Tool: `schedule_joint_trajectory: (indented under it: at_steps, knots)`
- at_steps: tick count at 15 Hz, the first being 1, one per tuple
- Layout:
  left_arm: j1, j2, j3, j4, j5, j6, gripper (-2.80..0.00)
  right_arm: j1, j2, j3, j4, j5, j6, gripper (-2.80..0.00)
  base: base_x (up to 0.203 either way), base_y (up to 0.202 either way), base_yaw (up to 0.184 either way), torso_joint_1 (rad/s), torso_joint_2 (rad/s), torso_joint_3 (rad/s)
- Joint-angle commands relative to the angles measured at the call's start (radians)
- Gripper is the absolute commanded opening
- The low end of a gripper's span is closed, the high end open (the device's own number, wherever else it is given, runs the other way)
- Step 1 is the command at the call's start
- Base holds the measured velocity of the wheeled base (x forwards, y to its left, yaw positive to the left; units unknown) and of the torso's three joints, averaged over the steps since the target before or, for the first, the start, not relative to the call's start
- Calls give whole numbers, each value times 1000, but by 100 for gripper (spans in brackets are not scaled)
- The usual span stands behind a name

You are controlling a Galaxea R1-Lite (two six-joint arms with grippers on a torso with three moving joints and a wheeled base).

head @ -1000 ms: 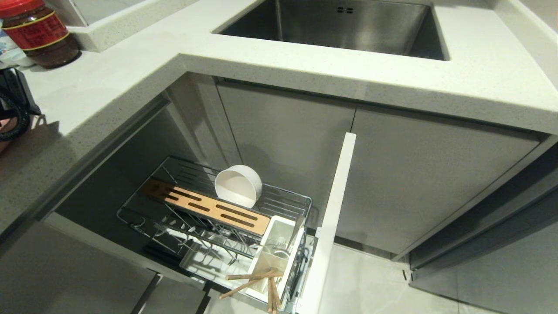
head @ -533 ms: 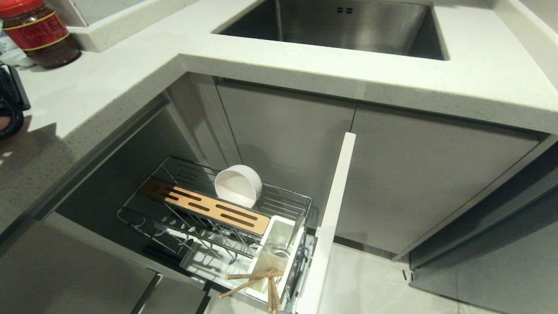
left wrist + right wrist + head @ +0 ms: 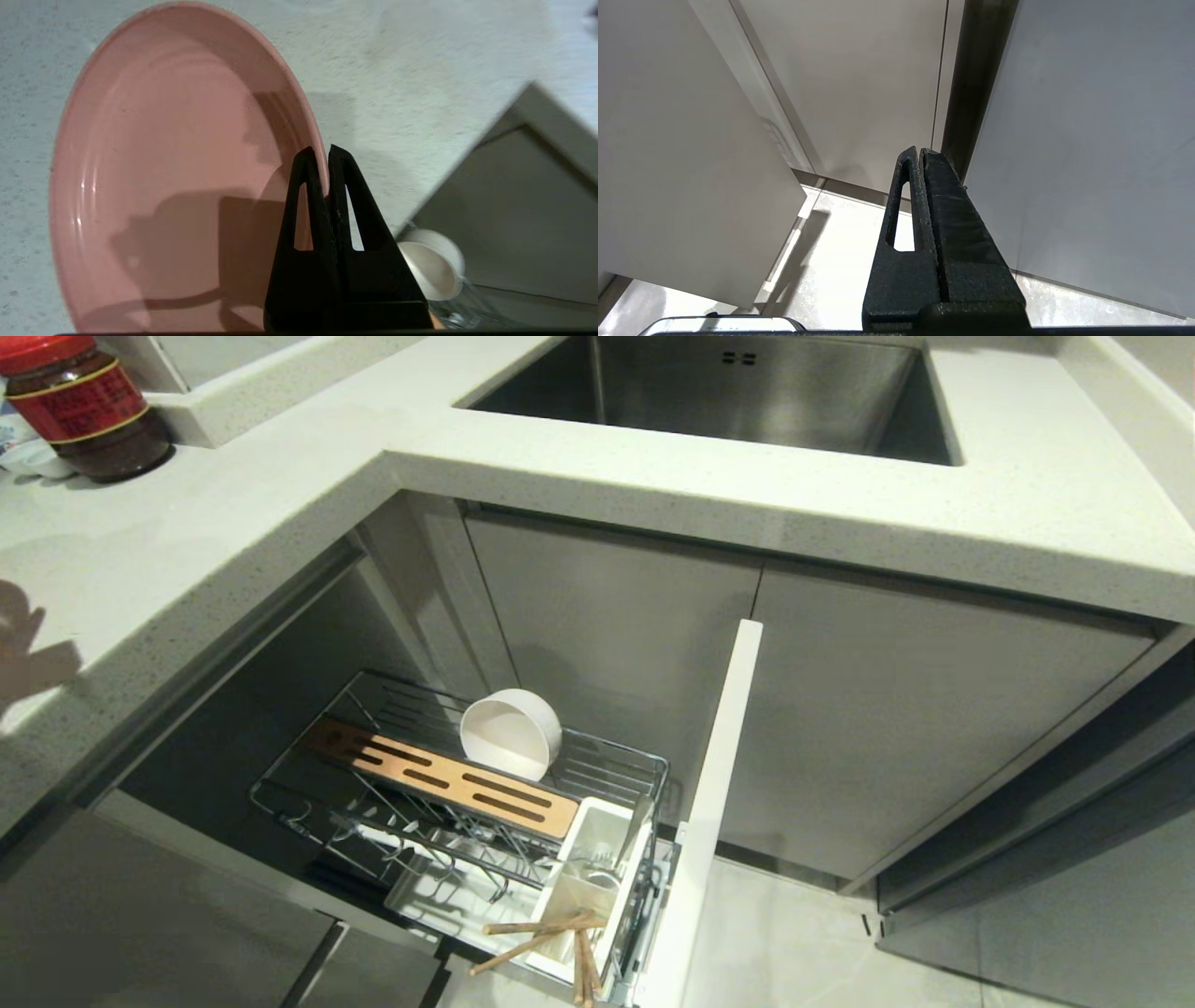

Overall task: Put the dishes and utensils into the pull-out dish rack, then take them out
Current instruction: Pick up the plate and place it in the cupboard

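My left gripper [image 3: 322, 151] is shut on the rim of the pink oval plate [image 3: 177, 186], which hangs tilted over the speckled countertop [image 3: 420, 84]; neither shows in the head view. Below, the pull-out dish rack [image 3: 653, 767] stands drawn out. The off-white bowl [image 3: 509, 735] leans on its side behind the slotted wooden strip [image 3: 448, 779]. Wooden chopsticks [image 3: 537, 938] stick out of the white utensil holder [image 3: 597, 859], and something silver, perhaps the fork [image 3: 602, 875], lies in it. My right gripper [image 3: 920, 150] is shut and empty, parked low by the cabinet fronts.
A red-lidded jar [image 3: 79, 406] stands at the counter's far left. The steel sink [image 3: 738, 392] lies at the back. The rack's white cabinet front [image 3: 714, 803] juts out on edge to the right of the rack, with the tiled floor [image 3: 794, 943] beyond it.
The dark part of my left arm at the head view's left edge has slid out of the picture; only its shadow stays on the counter. The rack and its contents have not moved.
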Motion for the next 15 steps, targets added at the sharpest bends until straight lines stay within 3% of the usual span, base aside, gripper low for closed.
schedule_joint_trajectory:
  at_steps: [1, 5, 7, 9, 13, 15]
  knots:
    - [-86, -76, -20, 0, -2, -35, -280, 0, 1, 27, -1, 0, 0, -280, 0, 0, 0, 0, 0, 0]
    - [-322, -156, -44, -40, 10, -138, -280, 0, 1, 26, -1, 0, 0, -280, 0, 0, 0, 0, 0, 0]
    - [-483, -177, -44, -140, 10, -229, -280, 0, 1, 26, -1, 1, 0, -280, 0, 0, 0, 0, 0, 0]
    - [-596, -189, -43, -237, 10, -301, -280, 0, 0, 27, -1, 0, 0, -280, 0, 0, 0, 0, 0, 0]
    - [-737, -175, -32, -381, 11, -443, -280, 0, 1, 27, -1, 1, 0, -280, 0, 0, 0, 0, 0, 0]
    - [-756, -132, 2, -396, 13, -481, -280, 0, 1, 26, -1, 1, 0, -280, 0, 0, 0, 0, 0, 0]
